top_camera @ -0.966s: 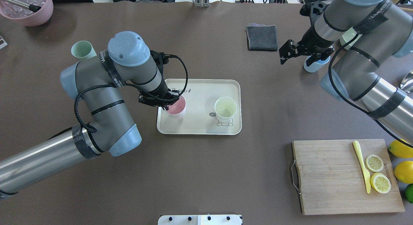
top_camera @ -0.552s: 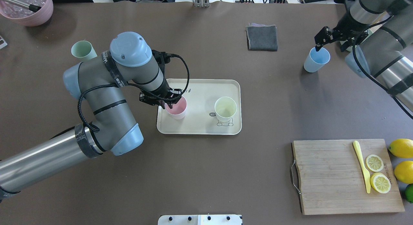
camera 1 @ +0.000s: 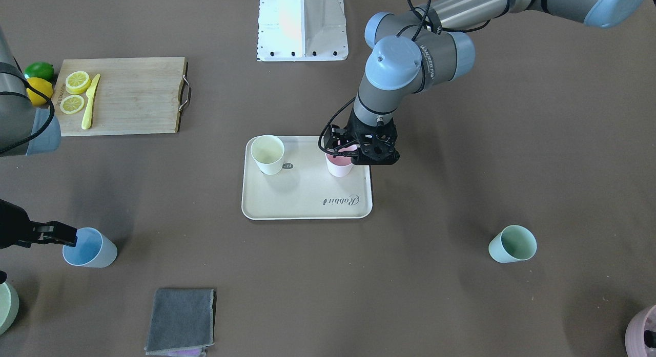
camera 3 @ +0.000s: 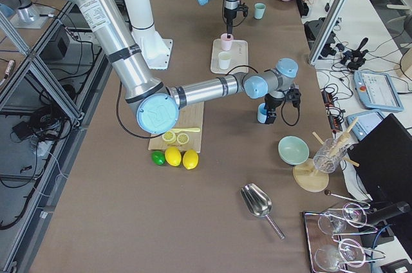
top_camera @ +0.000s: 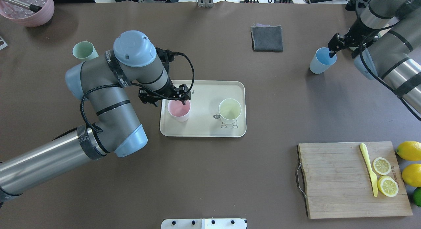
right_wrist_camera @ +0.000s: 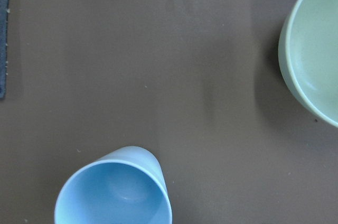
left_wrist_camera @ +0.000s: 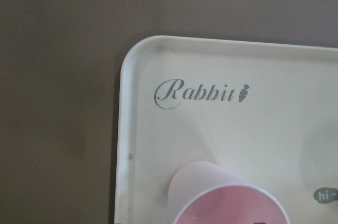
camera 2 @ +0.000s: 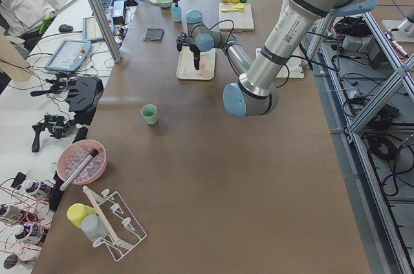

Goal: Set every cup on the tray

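Toward the worktop's far left corner I see the mint green plastic tumbler (top_camera: 85,51) upright, off the tray. My left gripper (top_camera: 169,102) hangs, jaws apart, over the pink plastic tumbler (top_camera: 179,110), which stands on the cream rectangular tray (top_camera: 204,132) mid-worktop with the pale yellow tumbler (top_camera: 230,111). Near the far right edge, my right gripper (top_camera: 342,49), jaws apart, has one finger at the light blue tumbler (top_camera: 320,63).
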